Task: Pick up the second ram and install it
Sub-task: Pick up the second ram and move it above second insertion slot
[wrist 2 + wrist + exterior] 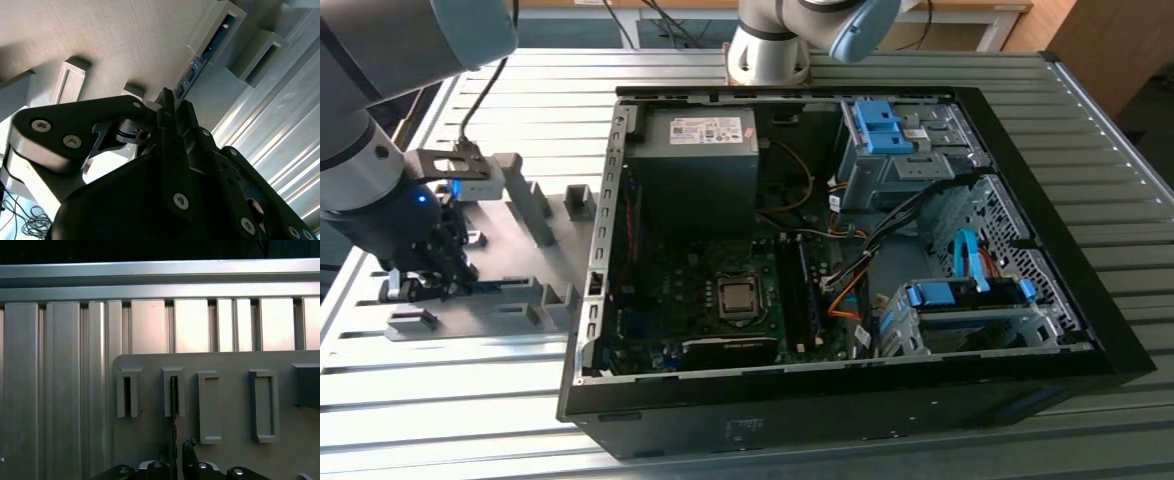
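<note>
The second ram (206, 48) is a thin blue-green board standing on edge in the slots of grey holder blocks (174, 391). In the first wrist view I see it edge-on as a dark line (173, 412) running down between my fingertips. My gripper (176, 449) straddles the board's near end, its black fingers (169, 117) slightly open around it. In the exterior view the gripper (420, 285) sits low over the grey holder plate (520, 300), on the exterior view's left, beside the open computer case (854, 250).
Several grey holder blocks (210, 407) stand in a row on the plate, and taller ones (520, 195) rise behind it. The case holds a power supply (700, 135), the motherboard with its CPU socket (736, 297), cables and blue drive brackets (881, 125). A ribbed metal table (454, 400) lies underneath.
</note>
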`<state>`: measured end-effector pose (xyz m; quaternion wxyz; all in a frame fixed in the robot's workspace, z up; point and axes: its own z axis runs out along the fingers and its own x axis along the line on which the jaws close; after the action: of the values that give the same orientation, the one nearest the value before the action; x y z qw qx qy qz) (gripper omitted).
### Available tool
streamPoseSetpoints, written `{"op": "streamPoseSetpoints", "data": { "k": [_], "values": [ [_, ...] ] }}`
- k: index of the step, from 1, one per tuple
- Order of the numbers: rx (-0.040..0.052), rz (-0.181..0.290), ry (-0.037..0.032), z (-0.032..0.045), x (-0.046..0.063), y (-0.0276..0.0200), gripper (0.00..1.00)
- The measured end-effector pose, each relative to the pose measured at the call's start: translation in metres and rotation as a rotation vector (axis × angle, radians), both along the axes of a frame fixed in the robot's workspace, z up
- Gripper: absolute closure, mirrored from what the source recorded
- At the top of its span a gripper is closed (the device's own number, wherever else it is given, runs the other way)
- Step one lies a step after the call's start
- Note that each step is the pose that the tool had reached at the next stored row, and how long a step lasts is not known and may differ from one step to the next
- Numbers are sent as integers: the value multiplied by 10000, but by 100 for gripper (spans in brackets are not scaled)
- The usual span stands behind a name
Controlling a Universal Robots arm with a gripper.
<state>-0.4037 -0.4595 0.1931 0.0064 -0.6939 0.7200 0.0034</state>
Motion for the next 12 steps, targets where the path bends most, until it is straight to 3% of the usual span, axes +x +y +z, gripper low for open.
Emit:
{"op": "streamPoseSetpoints", "data": {
  "k": [12],
  "values": [
    [21,0,-1,-70,-24,4,75]
  ]
}}
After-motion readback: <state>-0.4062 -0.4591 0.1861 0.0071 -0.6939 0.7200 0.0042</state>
